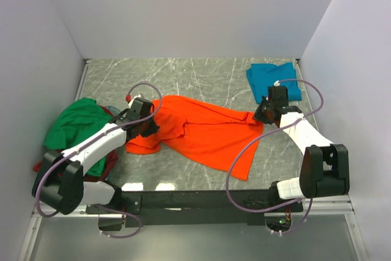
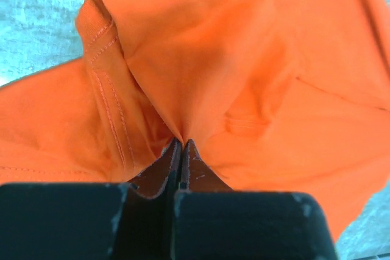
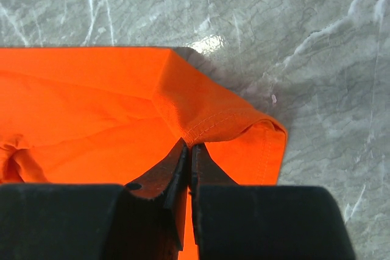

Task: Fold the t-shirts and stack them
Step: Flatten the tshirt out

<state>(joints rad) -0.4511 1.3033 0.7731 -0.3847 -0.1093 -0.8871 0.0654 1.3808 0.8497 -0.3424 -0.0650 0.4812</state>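
On wrist views only: left end effector (image 2: 181,145), right end effector (image 3: 188,148) pinching orange shirt (image 2: 244,59).

The orange shirt (image 1: 208,136) lies rumpled and spread out in the middle. The teal shirt (image 1: 269,80) lies folded far right. The green shirt (image 1: 79,123) is heaped on the dark red shirt (image 1: 113,160) at left.

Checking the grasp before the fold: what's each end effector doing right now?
left end effector: closed, pinching a bunch of the orange t-shirt.
right end effector: closed on the hem at a corner of the same orange t-shirt.
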